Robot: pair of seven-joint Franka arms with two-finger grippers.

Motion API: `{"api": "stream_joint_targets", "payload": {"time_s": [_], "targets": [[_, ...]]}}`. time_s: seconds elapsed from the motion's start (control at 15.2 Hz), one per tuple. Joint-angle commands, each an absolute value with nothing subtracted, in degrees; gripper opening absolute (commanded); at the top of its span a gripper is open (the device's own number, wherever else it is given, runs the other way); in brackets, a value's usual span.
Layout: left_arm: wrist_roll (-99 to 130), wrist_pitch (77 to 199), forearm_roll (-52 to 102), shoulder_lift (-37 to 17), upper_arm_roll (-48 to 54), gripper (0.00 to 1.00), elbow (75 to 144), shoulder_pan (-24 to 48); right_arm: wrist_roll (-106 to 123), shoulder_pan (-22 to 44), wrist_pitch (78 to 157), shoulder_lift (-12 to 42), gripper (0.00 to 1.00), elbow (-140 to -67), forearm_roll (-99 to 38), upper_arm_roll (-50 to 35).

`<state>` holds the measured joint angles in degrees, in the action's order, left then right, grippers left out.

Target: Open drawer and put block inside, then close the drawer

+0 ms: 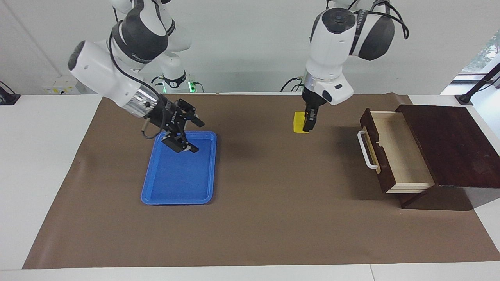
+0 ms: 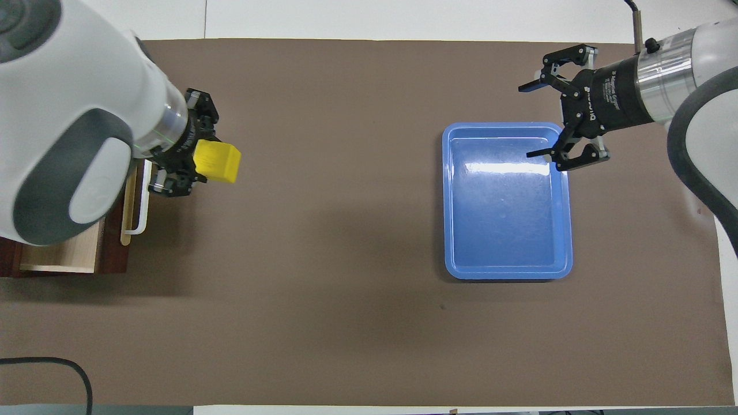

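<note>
Left gripper [image 1: 308,124] around block [image 1: 299,122]

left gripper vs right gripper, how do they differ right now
The left gripper is shut on the yellow block; the right gripper is open and holds nothing. The left one points straight down over the brown mat, short of the open drawer; the right one is tilted over the blue tray. Both are black with two fingers and up off the table.
</note>
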<state>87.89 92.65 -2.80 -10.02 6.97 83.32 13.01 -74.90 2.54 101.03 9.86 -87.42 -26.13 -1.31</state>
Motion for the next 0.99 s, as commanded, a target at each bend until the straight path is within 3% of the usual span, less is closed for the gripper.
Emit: {"api": "stream_joint_targets", "payload": {"time_s": [0.0,0.33,0.66,0.92], "targets": [[80.01,92.28,-3.6,-9.58,7.56,0.0,83.23,5.83,-54.66,-0.86,95.82,7.83,1.0,-87.36,-19.79,-1.93],[77.43,98.86,-3.17,-7.83,7.65,0.0,88.85,-5.26,-21.32,-4.13,89.57,4.84,1.0,-87.28,-8.64,-1.58],[78.57,105.98,-2.81,-8.35,7.56,0.0,96.05,-9.22,-2.22,-5.1,86.32,0.54,1.0,-87.28,-1.59,-1.85],[78.4,109.24,-1.76,-8.18,7.56,0.0,100.44,-11.51,4.57,-5.1,77.02,-2.46,1.0,-87.45,2.02,-2.55]]}}
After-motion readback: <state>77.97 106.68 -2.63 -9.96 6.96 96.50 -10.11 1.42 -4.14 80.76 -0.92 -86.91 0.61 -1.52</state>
